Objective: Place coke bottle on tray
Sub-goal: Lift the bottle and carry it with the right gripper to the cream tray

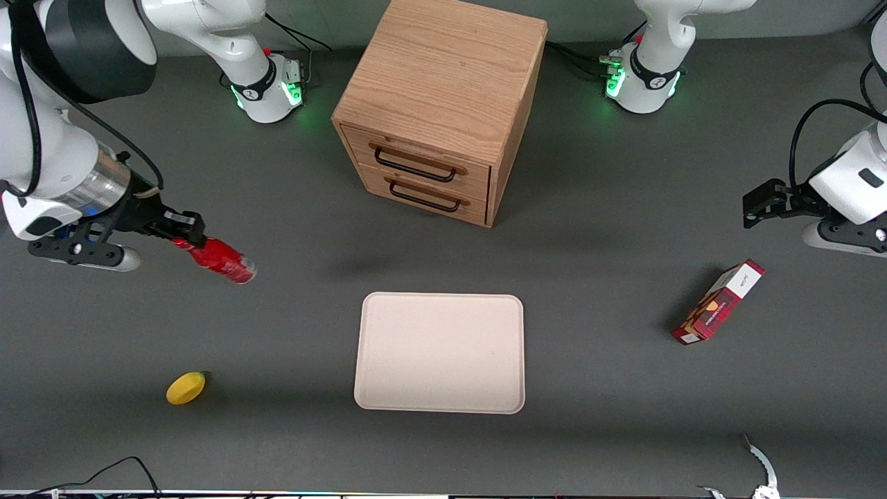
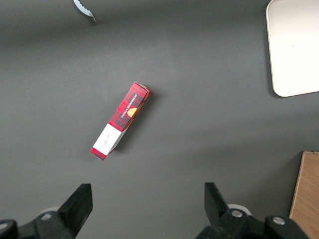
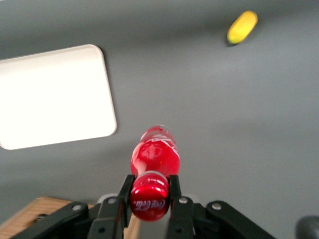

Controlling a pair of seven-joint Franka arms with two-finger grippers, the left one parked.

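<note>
Front view: gripper (image 1: 181, 232) clamped on the cap end of the coke bottle (image 1: 222, 261), carried nearly upright above the table toward the working arm's end, clear base pointing down toward the table. Tray lying flat and bare near the middle of the table, close to the edge nearest the camera, well apart from the bottle. Wooden cabinet (image 1: 441, 104) standing farther from the camera than the tray, lemon (image 1: 186, 387) near the working arm's corner at the near edge, red and white carton (image 1: 718, 302) toward the parked arm's end.

Left wrist view: the carton (image 2: 120, 120), one corner of the tray (image 2: 294, 47) and part of the cabinet; no bottle here.

Right wrist view: fingers (image 3: 125, 188) pinching the red cap of the coke bottle (image 3: 155, 158), body hanging below over bare table; tray (image 3: 54, 96) off to one side, lemon (image 3: 242, 27) apart.

Judged step: carry across to the tray. Best done by keeping height until fully over the rim, aiming for the tray's middle, lowering gently until the base meets the surface, then releasing; grip on the cap alone likely lets the bottle swing, so slow, even motion.
</note>
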